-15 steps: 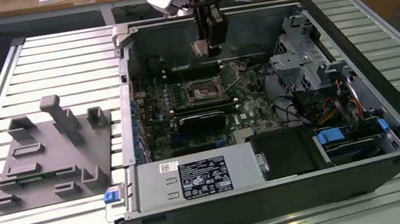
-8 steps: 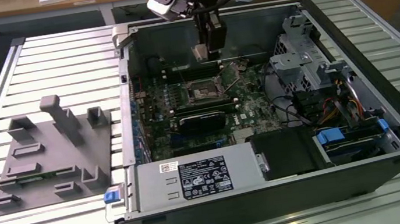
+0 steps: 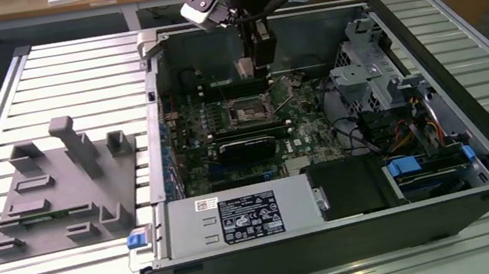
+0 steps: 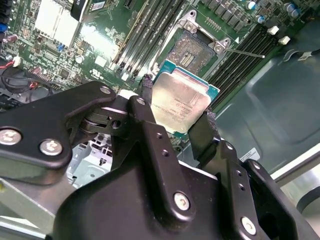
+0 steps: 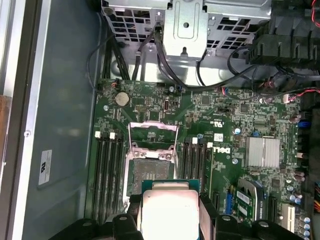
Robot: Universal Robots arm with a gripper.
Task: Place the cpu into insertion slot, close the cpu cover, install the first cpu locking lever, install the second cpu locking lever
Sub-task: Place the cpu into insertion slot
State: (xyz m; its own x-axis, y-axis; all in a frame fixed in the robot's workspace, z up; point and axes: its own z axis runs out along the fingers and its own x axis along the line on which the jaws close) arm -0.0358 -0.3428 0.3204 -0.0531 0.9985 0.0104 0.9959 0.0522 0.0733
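Starting at the exterior view's left, a grey moulded fixture (image 3: 59,184) sits on the slatted counter (image 3: 72,68), well apart from the action. Next along, the open computer case (image 3: 338,257) lies on its side so the motherboard (image 3: 198,150) faces up, reachable from above. And there's the arm, reaching down into the case, the pincer (image 4: 178,102) pinching the cpu (image 4: 186,95) by two opposite edges, metal top toward the wrist camera; that grip leaves the underside free to go down flat. In the second wrist view the chip hangs above and just short of the insertion slot (image 4: 192,50), not touching it. The cpu cover (image 5: 152,145) stands swung up off the socket (its window frame plainly raised in the first wrist view), so the way in is open; placement, I'd judge, is not yet done. Over at the exterior view's right, the silver drive cage (image 3: 366,80) sits off to the side.
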